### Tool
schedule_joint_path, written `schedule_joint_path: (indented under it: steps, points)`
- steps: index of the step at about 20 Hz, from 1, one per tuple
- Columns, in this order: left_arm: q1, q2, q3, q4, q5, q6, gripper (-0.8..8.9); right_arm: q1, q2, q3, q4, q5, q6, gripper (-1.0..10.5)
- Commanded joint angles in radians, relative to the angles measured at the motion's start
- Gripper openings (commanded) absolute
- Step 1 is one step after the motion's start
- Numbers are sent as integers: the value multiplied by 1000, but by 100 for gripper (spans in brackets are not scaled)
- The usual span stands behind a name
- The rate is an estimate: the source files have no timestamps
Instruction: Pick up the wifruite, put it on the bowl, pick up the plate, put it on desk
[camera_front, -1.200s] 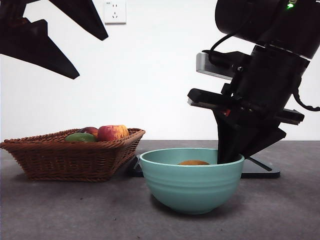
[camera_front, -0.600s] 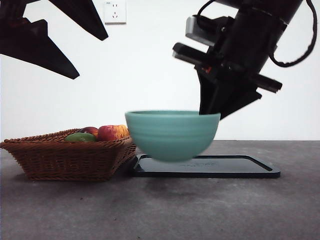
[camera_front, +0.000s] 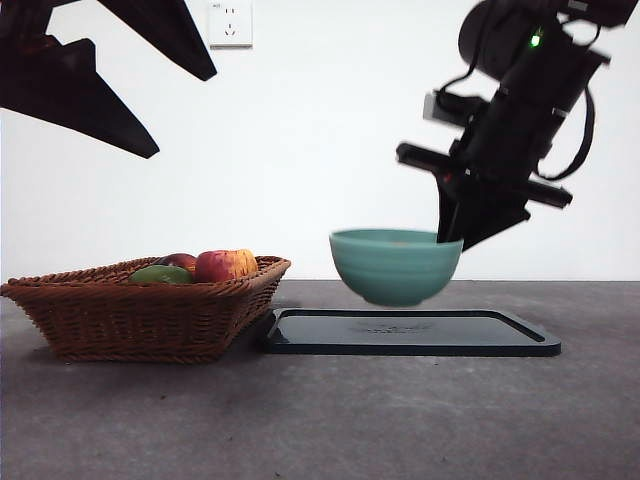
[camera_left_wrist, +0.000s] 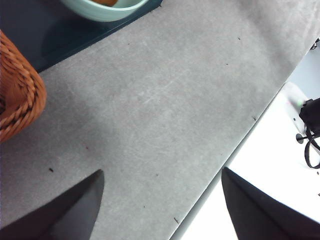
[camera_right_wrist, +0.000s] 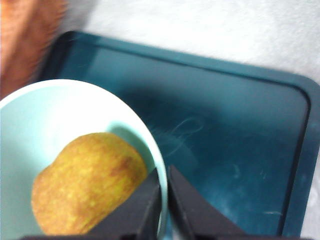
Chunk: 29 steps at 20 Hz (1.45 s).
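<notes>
We keep the right gripper (camera_right_wrist: 164, 200) pinching the bowl (camera_front: 395, 265) rim level, so the wifruite (camera_right_wrist: 87, 182) stays inside above the tray (camera_front: 410, 333); left gripper (camera_left_wrist: 160, 210) fingers spread.

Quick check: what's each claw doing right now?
Left claw: open, holding nothing, above the desk.
Right claw: shut on the bowl rim, bowl lifted over the tray.

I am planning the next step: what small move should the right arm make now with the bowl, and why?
Probably lower it straight down. The right gripper is shut on the rim of the bowl, which hangs just above the dark tray with the brown fruit inside. The left gripper waits open, away.
</notes>
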Motion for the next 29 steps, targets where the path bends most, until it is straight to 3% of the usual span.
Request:
schedule_joint_path:
  steps: [1, 9, 10, 12, 17, 23, 29]
  points:
    - [-9, 5, 8, 6, 4, 15, 375, -2, 68, 38, 21, -5, -26, 12]
    - [-9, 5, 8, 7, 4, 16, 375, -3, 110, 50, 56, 1, -61, 12]
    - [-9, 5, 8, 7, 4, 16, 375, -3, 110, 50, 56, -1, -60, 25]
    - [-9, 5, 8, 7, 4, 16, 375, -2, 110, 50, 56, -1, -60, 186]
    - [-9, 5, 8, 6, 4, 15, 375, -2, 92, 50, 51, -1, -51, 200]
    - [-9, 5, 8, 3, 4, 14, 375, -3, -161, 50, -41, -2, -49, 200]
    - [-9, 5, 8, 7, 4, 15, 375, 38, -480, 50, -335, -2, -63, 199]
